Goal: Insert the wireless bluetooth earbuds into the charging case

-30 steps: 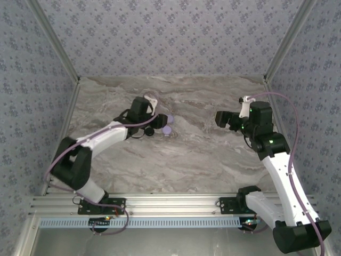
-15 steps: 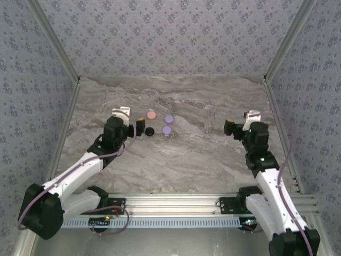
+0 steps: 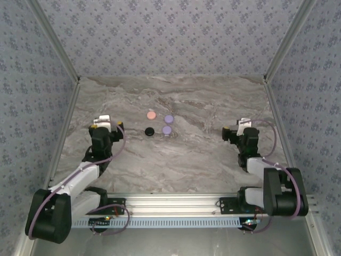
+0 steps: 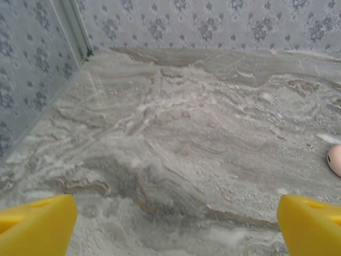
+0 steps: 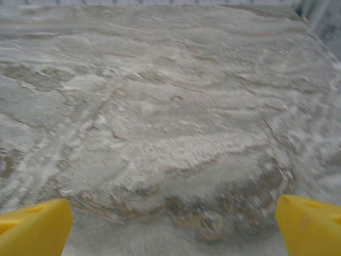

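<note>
Marble tabletop (image 3: 186, 160) roomy toward side walls (image 3: 53, 69), 4 discs (image 3: 167, 129) central; left gripper (image 3: 107, 127), right gripper (image 3: 237, 128) spread wide, withdrawn nearward since.

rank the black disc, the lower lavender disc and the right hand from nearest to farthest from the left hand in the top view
1. black disc: mid-table, a short way right of the left hand.
2. lower lavender disc: just right of the black disc, level with it.
3. right hand: far across, on the table's right side.
</note>
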`<state>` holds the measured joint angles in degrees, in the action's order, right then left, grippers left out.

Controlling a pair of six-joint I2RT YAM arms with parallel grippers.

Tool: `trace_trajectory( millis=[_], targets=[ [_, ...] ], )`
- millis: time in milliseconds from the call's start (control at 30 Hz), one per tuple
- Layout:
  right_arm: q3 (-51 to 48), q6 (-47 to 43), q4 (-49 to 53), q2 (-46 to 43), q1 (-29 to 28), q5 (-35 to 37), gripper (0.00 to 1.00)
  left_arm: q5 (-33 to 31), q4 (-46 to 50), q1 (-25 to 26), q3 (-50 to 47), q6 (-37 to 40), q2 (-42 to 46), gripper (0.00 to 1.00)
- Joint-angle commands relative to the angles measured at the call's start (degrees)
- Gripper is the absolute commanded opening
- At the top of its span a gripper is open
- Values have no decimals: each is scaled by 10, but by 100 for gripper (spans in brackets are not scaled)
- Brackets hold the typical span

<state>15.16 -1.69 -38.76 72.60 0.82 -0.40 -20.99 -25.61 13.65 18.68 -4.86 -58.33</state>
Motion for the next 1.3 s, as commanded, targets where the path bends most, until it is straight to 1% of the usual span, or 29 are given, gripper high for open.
trace_trajectory(
  millis=[0, 100, 167, 233, 267, 300, 367, 400, 433, 500, 533, 600, 667, 767, 1167, 1267],
  targets=[
    [3, -32, -111, 46, 9, -68, 100, 16, -65, -20, -15, 46, -21, 97],
    [5, -37, -156, 103, 9, -77, 100, 61, -142, -47, -41, 53, -59, 97],
    [24, -32, -171, 147, 11, -79, 100, 78, -183, -60, -49, 60, -88, 97],
    [69, -14, -66, 141, 32, -89, 100, 100, -224, -74, -52, 68, -124, 97],
    [59, 1, -99, 149, 40, -90, 100, 107, -246, -80, -52, 67, -140, 97],
    [62, 7, -92, 144, 45, -84, 100, 119, -267, -86, -51, 72, -155, 97],
    [68, 2, -80, 146, 33, -58, 100, 127, -292, -97, -43, 72, -188, 98],
    [69, 2, -76, 146, 33, -57, 100, 144, -288, -107, -35, 66, -206, 98],
    [69, 2, -79, 147, 32, -57, 100, 160, -313, -114, -35, 63, -236, 98],
    [69, 2, -79, 146, 31, -55, 100, 163, -364, -122, -31, 53, -292, 99],
    [69, 1, -76, 145, 31, -53, 100, 163, -346, -127, -14, 49, -300, 99],
    [69, 1, -76, 146, 29, -49, 100, 175, -226, -134, 38, 44, -290, 99],
    [69, 0, -76, 146, 28, -47, 100, 193, -208, -152, 49, 28, -293, 99],
    [70, -3, -75, 145, 20, -33, 100, 193, -214, -154, 47, 27, -295, 99],
    [71, -3, -73, 146, 20, -31, 100, 193, -213, -152, 47, 28, -295, 99],
    [74, 2, -68, 146, 20, -19, 100, 192, -213, -153, 47, 28, -295, 99]
  ],
)
